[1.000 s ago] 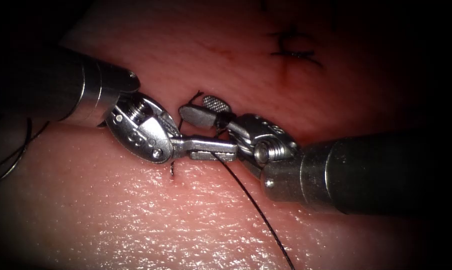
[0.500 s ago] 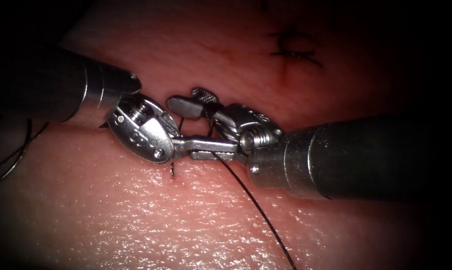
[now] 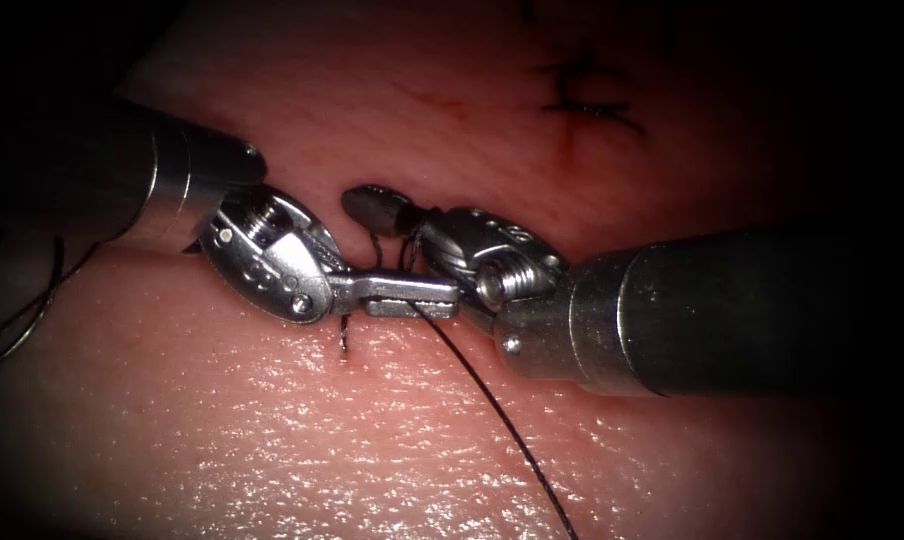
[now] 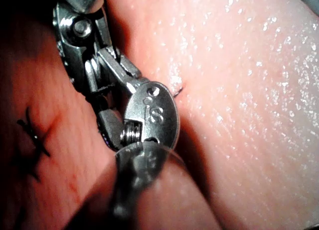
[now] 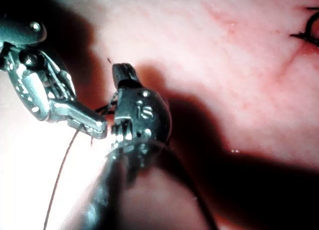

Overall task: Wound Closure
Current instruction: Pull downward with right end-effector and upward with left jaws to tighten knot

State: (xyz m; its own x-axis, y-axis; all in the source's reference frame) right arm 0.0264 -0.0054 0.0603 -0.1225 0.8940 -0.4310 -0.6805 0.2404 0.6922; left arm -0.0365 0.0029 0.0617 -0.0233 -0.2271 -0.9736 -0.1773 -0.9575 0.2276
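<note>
Fingers of the left tool lie pressed together and level, reaching toward the right tool; whether they pinch the thread that passes beneath them I cannot tell. Fingers of the right tool are closed too, where a second ago they stood apart with one ridged face showing; dark thread sits at their base, and they appear to pinch it. Both tools have drifted a little to the left in that time.

Two tools overlap side by side over the cut, which runs between them as a shadowed groove. I cannot make out the needle in any view.

Thread counts as follows: one long strand leaves the meeting point and runs down and to the right across the glossy tissue; one short stub stands out of the tissue just below the left tool's fingers, on the near edge of the cut; thin loops curve at the far left beside the left shaft. One finished stitch with cut ends sits well apart, up and to the right along the cut.

From the right wrist, the right tool points up past the left tool, with the long strand trailing away. From the left wrist, the left tool shows against the tissue, near the stitch.
</note>
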